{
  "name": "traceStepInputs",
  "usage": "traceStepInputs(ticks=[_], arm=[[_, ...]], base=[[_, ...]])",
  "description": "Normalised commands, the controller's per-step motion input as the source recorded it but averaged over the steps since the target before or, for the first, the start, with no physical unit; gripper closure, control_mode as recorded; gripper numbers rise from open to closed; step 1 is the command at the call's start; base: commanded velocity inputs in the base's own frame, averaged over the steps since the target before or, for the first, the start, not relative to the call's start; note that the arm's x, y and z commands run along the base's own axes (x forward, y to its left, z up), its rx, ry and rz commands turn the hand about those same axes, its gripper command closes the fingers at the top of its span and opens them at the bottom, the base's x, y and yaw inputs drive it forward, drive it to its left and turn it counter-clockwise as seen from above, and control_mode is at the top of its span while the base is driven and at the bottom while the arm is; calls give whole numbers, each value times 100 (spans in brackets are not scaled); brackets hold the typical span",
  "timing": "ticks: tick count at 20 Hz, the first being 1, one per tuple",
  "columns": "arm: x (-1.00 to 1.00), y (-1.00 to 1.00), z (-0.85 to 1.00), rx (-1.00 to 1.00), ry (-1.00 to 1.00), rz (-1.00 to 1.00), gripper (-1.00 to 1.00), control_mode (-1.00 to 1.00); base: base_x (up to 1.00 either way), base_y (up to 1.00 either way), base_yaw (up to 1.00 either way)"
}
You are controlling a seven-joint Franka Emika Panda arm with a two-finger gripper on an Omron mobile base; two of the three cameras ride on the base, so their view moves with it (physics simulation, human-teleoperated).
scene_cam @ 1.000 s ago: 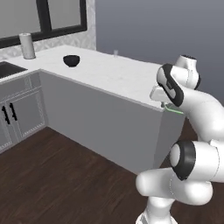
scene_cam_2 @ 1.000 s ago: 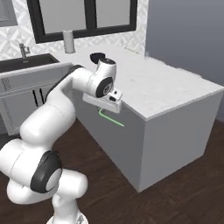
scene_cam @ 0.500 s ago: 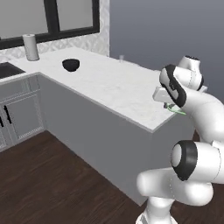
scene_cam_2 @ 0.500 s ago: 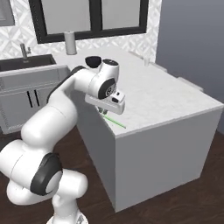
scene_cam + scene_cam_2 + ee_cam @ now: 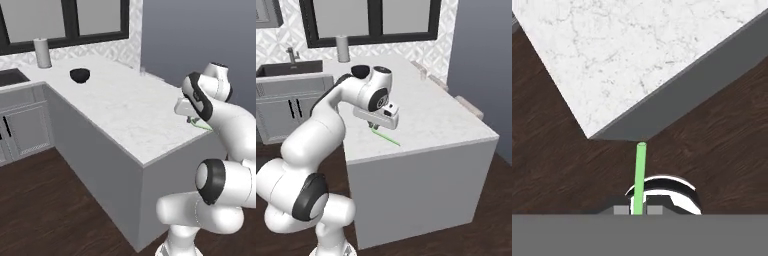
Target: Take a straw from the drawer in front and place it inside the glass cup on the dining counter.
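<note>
White grey-veined marble makes up the dining counter [image 5: 426,115], which juts out over dark wood flooring; its corner lies ahead of and below the fingers in the hand view. Far beyond the fingers, toward the window end, sit a black bowl [image 5: 79,75] and a white cylinder roll [image 5: 43,52]. I can just make out the glass cup on the marble. The gripper [image 5: 375,127] hangs near the counter's near edge with its fingers pinched tight on the straw [image 5: 386,137], a thin light-green stick that runs straight out past the fingertips [image 5: 639,176] over the floor. It looks almost weightless, stiff but easily bent or crushed, and smooth enough to slip or swivel. Holding it near one end, as now, leaves a long free length to lower into the cup.
</note>
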Motion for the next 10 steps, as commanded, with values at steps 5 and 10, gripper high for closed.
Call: traceStepInputs(ticks=[5, 10], arm=[[0, 0, 0, 0, 0, 0, 100, 100], [0, 0, 0, 0, 0, 0, 100, 100]], base=[[45, -100, 25], [49, -100, 26]])
